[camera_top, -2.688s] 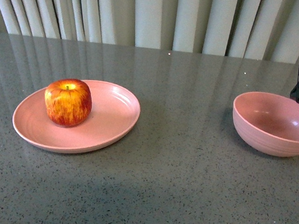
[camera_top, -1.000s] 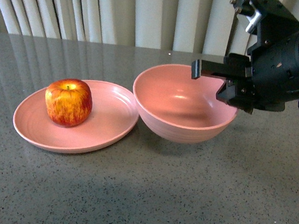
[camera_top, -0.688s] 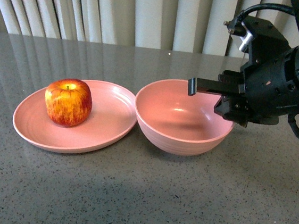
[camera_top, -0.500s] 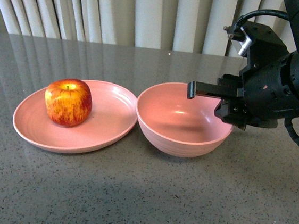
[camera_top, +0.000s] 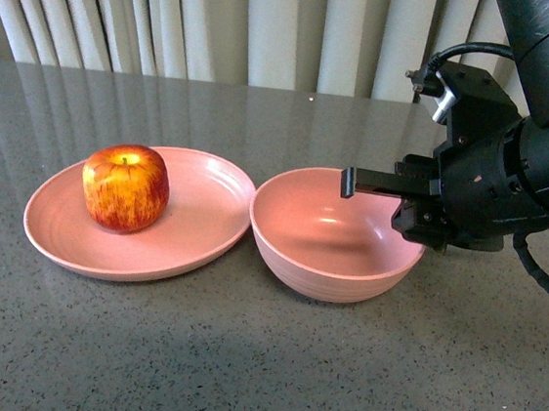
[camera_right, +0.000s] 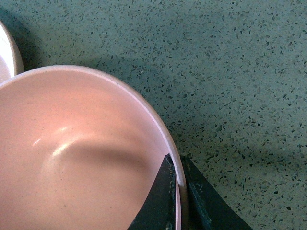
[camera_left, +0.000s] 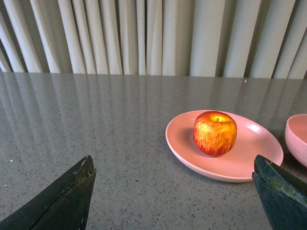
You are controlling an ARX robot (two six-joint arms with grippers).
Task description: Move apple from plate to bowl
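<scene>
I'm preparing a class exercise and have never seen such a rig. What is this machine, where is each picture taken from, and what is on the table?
It is a robot with two arms, each ending in a two-fingered gripper. The front view looks out from the robot's body; the other two come from cameras on its wrists. On a grey speckled table, an apple sits on a shallow pink plate, with a deep pink bowl close beside the plate. The right gripper pinches the bowl's rim, one finger inside and one outside, as the right wrist view shows. The left gripper is open and holds nothing; its camera faces the apple.
</scene>
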